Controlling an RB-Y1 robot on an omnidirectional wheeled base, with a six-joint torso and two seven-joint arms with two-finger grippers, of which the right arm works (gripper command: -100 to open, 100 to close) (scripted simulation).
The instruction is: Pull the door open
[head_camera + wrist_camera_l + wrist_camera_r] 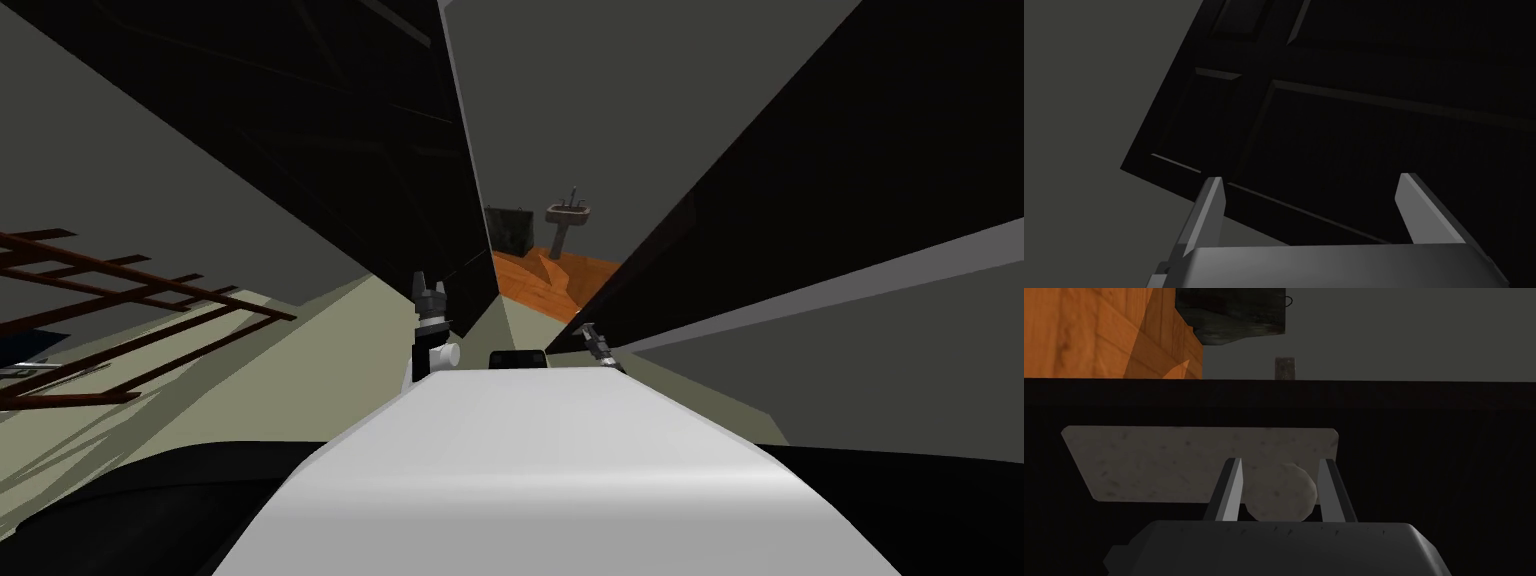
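The dark door (800, 170) slants across the right of the head view, standing ajar. My right gripper (592, 338) is at its near edge. In the right wrist view the right gripper (1280, 463) is shut on a round pale grey knob (1281, 493), one finger pressing each side. The knob sits on a pale grey plate (1149, 463) fixed to the dark door (1424, 453). My left gripper (428, 282) hovers left of the gap. It stands open (1311, 177) with nothing between its fingers, facing a dark panelled surface (1349, 125).
Through the gap lie an orange wooden floor (545, 275), a pedestal sink (568, 215) and a dark cabinet (510, 228). A dark panelled surface (330, 110) bounds the gap's left side. A brown slatted frame (130, 290) lies over the pale floor at far left.
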